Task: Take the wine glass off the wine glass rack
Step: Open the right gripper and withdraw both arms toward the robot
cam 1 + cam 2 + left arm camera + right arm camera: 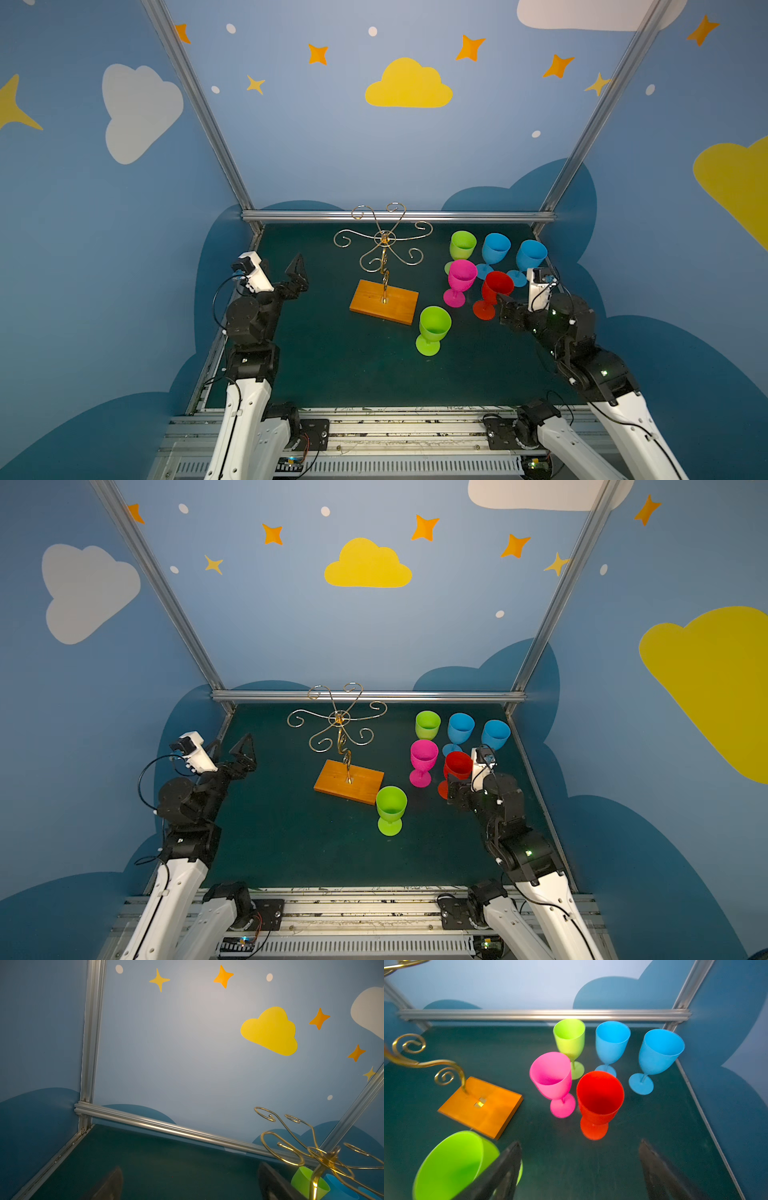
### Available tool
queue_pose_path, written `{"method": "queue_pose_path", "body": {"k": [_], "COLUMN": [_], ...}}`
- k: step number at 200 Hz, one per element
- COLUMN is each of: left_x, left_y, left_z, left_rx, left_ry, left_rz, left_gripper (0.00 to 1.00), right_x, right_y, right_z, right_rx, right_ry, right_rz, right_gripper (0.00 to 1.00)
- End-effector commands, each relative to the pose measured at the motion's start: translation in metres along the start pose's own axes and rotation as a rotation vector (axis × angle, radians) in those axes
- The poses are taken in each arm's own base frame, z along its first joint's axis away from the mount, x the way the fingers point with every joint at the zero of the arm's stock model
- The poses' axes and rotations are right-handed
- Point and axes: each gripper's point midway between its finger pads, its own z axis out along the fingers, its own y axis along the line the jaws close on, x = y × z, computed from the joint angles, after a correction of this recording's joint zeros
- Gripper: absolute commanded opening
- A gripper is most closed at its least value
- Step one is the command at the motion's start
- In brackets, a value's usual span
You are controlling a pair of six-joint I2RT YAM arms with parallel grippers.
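The wine glass rack [384, 239] [338, 718] is gold wire on an orange-brown wooden base [384, 302] [481, 1105], mid-table; nothing hangs on its curled arms [330, 1156]. A red wine glass [494, 286] [457, 764] [600, 1097] stands upright on the mat at the right. My right gripper [505, 309] [453, 789] [579, 1142] sits just in front of its foot, open and empty, not touching it. Beside the left wall my left gripper [297, 276] [245, 754] [190, 1167] is raised, open and empty.
Five more glasses stand upright: pink [461, 276], green [462, 245] and two blue [495, 248] [531, 254] behind the red one, and a green one [434, 326] [452, 1165] by the base's front corner, close to my right gripper. Walls enclose the mat [332, 353].
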Motion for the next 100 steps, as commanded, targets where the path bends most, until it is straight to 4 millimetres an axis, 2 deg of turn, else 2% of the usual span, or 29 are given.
{"method": "queue_pose_path", "body": {"k": [1,6,25,61,78,100], "left_x": [0.042,0.046,0.074,0.132,0.153,0.17], "left_y": [0.013,0.016,0.024,0.04,0.048,0.055], "left_z": [0.002,0.001,0.0,-0.007,-0.013,-0.017], "left_rx": [-0.032,-0.047,-0.087,-0.11,-0.122,-0.125], "left_ry": [0.087,0.083,0.092,0.157,0.187,0.233], "left_rz": [0.042,0.059,0.129,0.191,0.22,0.29], "left_gripper": [0.99,0.99,0.99,0.99,0.99,0.99], "right_x": [-0.016,-0.002,0.014,0.033,0.04,0.053], "right_y": [-0.016,-0.02,-0.031,-0.047,-0.054,-0.06], "right_z": [0.013,0.022,0.039,0.066,0.078,0.09], "right_rx": [0.072,0.088,0.134,0.148,0.164,0.17], "right_ry": [-0.145,-0.125,-0.136,-0.136,-0.139,-0.109], "right_rz": [0.027,0.028,0.027,0.052,0.05,0.078], "right_gripper": [0.88,0.88,0.88,0.88,0.88,0.88]}}
